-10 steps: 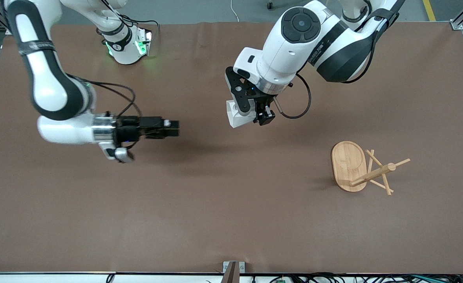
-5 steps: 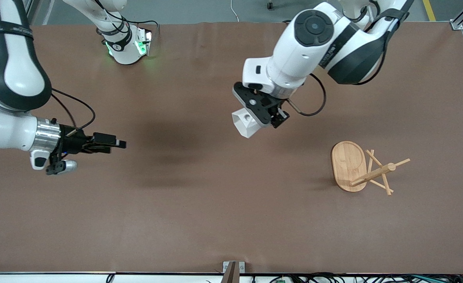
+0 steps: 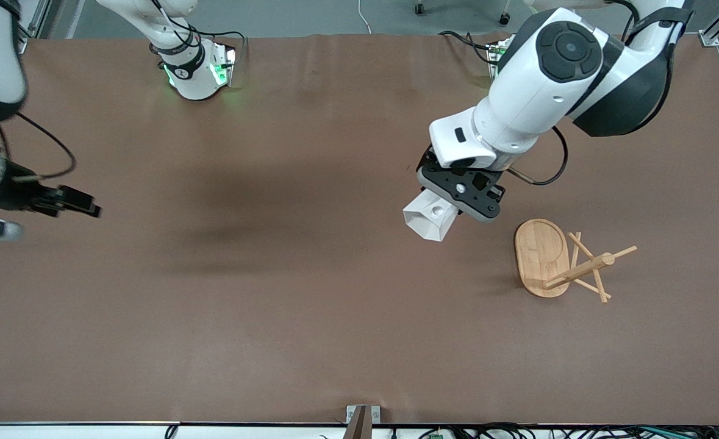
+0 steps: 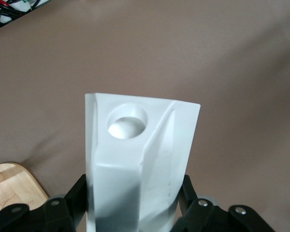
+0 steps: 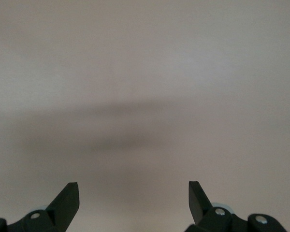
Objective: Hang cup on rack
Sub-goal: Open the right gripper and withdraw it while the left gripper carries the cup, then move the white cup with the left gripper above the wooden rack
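Front view first: the light bamboo mug rack [image 3: 563, 263] with the oval flat base sits on the brown table [image 3: 310, 317] toward the left arm's end, and honestly it looks upright, with the base plate facing up at the camera and the central post and thin crossing pegs rising above it. The left gripper [image 3: 464, 198] is up in the air over bare table just beside the rack's base, on the side toward the right arm's end. It's clamped onto the small white faceted cup [image 3: 429, 217], which pokes out of the jaws tilted, with the round hole in its handle part facing up. The cup is not touching the rack. The right gripper [image 3: 77, 202] hangs way off at the right arm's end of the table, well apart from the rack, holding nothing.

Left wrist view: the white cup [image 4: 140, 159] fills most of the middle, pinched between the two black fingers [image 4: 70, 203] at its lower sides. You can see the round hole near its top edge and the angular ridges running down. A corner of the rack's bamboo base [image 4: 12, 186] peeks in at the edge, beside the cup.

Right wrist view: just the right gripper [image 5: 134, 195] with its black fingertips [image 5: 67, 198] spread wide apart over plain brown table [image 5: 145, 72], with a soft shadow on it.
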